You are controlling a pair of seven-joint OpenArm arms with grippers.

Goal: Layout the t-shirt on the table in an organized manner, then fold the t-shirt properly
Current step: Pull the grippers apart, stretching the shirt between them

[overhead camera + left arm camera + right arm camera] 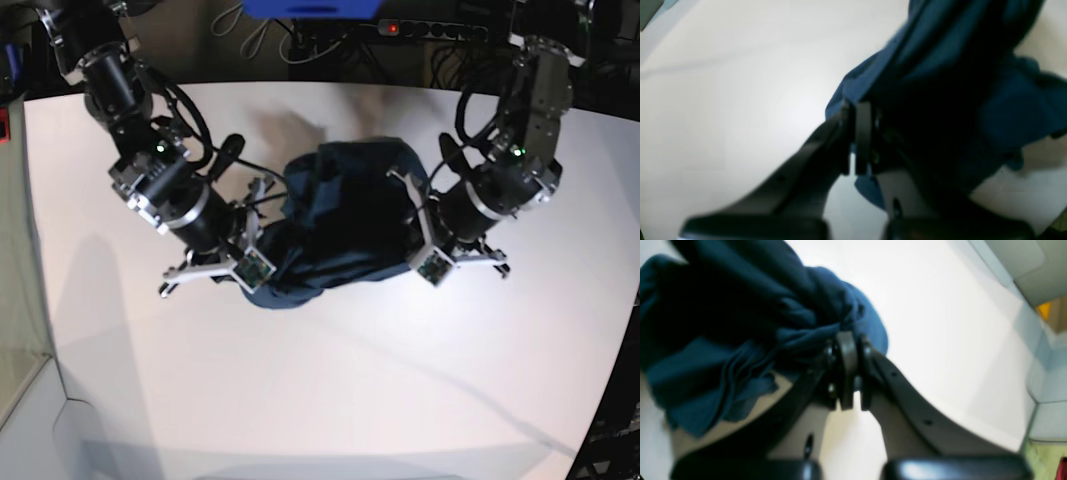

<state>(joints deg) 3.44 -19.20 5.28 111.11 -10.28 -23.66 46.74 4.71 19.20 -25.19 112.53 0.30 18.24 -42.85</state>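
1. Black curved fingers of the right gripper (849,371) fill the foreground of the right wrist view, pinched together on a bunched fold of the dark navy-blue soft fabric t-shirt (740,330).
2. Crumpled into a loose heap, the t-shirt (345,225) sits between the two arms, near the middle of the table's far half.
3. Across the heap, the left gripper (857,140) is likewise clamped on the shirt's edge, its jaws closed with cloth spilling past them.
4. Beneath everything lies the large, smooth white table (330,390), bare around the heap.
5. Dark cables and equipment line the far edge.
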